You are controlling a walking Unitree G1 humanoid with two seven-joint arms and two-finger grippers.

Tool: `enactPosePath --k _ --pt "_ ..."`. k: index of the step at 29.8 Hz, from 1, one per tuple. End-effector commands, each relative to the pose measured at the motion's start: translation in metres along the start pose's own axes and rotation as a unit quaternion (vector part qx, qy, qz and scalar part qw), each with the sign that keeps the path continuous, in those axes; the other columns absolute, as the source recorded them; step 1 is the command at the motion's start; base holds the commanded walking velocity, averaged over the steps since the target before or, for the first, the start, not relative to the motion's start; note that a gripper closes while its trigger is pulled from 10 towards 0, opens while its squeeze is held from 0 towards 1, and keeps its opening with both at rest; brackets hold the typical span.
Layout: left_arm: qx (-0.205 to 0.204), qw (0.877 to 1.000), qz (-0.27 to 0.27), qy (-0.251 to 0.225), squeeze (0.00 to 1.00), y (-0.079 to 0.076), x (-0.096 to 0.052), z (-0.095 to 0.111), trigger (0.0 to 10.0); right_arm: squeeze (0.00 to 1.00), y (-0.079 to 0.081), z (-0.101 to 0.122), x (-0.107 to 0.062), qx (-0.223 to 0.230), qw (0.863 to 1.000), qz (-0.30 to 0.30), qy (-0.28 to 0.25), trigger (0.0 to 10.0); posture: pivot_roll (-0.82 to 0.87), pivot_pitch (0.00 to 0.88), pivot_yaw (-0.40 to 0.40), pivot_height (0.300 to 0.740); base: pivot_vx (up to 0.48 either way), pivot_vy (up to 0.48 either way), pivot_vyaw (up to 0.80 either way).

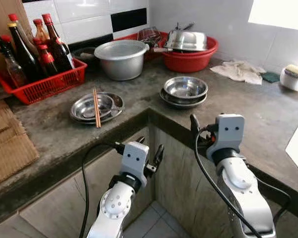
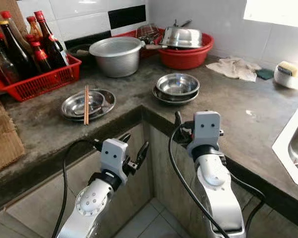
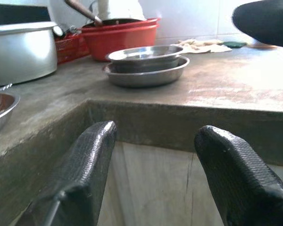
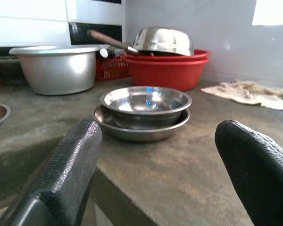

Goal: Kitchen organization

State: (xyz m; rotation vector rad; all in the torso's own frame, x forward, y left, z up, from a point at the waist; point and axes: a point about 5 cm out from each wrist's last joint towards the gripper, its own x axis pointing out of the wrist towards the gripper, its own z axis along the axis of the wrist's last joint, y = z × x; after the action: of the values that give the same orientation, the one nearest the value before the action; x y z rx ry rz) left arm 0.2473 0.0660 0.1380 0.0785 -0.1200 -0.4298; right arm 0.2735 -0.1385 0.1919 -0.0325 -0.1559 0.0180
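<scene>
Grey stone countertop [image 1: 248, 106] wraps an inner corner; both arms are held low in front of its edge.

Red plastic basin [image 1: 191, 58] at the back wall, holding an upturned steel bowl [image 1: 187, 39]; far beyond both sets of fingers. Red basket [image 1: 44, 84] of sauce bottles [image 1: 54, 42] sits at the back, off toward the left arm's side. Aluminium pot [image 1: 121, 59] stands between basket and basin, well ahead of the left fingers.

Stacked steel bowls [image 4: 144, 110], a smaller one nested in a wider one, lie on the counter straight ahead of the right gripper [image 4: 158, 174], framed between its fingers, not touched. Steel plates [image 1: 97, 107] with a pair of chopsticks [image 1: 96, 107] laid across them rest ahead of the left gripper, slightly to its outer side. Crumpled cloth [image 1: 238, 70] lies beyond the bowls, near the wall; a sponge [image 1: 295, 72] sits further right.

Left gripper [image 3: 155, 174]: fingers spread apart, holding nothing, about level with the counter top, aimed at the corner. Right gripper: fingers wide apart, empty, above the counter top just short of the bowls.
</scene>
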Motion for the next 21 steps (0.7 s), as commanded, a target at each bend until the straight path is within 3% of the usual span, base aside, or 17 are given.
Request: enactPosePath --k 1,21 --pt "0.002 1.000 0.001 0.004 0.00 0.0012 0.0000 -0.0006 10.0 0.00 0.0005 0.0030 0.0029 0.002 1.000 0.002 -0.003 10.0 0.11 0.000 -0.007 0.740 0.300 0.000 0.00" --pt "0.005 1.000 -0.006 0.008 0.00 0.0004 -0.0017 -0.0036 10.0 0.00 0.0005 0.0034 0.0061 -0.002 1.000 0.010 -0.006 10.0 0.10 0.000 -0.005 0.740 0.351 0.000 0.00"
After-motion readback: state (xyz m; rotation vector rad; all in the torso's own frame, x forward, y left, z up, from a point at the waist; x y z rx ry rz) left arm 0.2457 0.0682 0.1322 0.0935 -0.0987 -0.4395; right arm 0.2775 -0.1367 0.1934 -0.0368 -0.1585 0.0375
